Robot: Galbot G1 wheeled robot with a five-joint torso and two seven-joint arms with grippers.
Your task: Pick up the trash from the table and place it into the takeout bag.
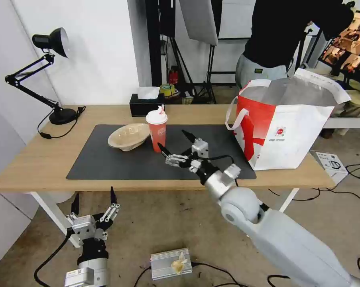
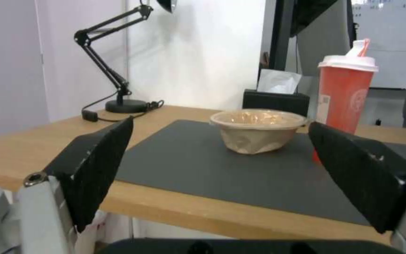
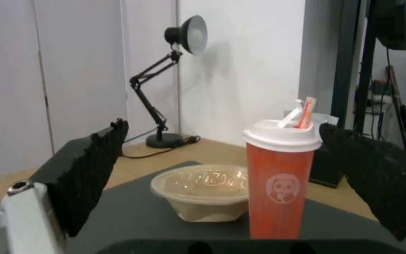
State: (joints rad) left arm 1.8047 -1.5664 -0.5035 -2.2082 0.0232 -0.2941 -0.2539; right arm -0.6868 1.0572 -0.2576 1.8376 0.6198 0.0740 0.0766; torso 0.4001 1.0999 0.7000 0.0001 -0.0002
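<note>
The right gripper (image 1: 176, 145) hovers over the dark mat, jaws spread wide, just short of the red cup (image 1: 157, 128), which stands beside the beige pulp bowl (image 1: 128, 136) on the tabletop (image 1: 40, 159). The takeout bag (image 1: 281, 123) stands open at the right end. The left gripper (image 1: 94, 201) hangs below the tabletop's front edge, jaws apart.

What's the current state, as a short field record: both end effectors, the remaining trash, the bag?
right end effector: open, over the mat, just short of the red cup, fingers pointing at it
left end effector: open, low in front of the table edge, holding nothing
red cup: upright on the mat, lid and straw on
beige bowl: on the mat, beside the cup
takeout bag: standing open at the table's right end
</note>
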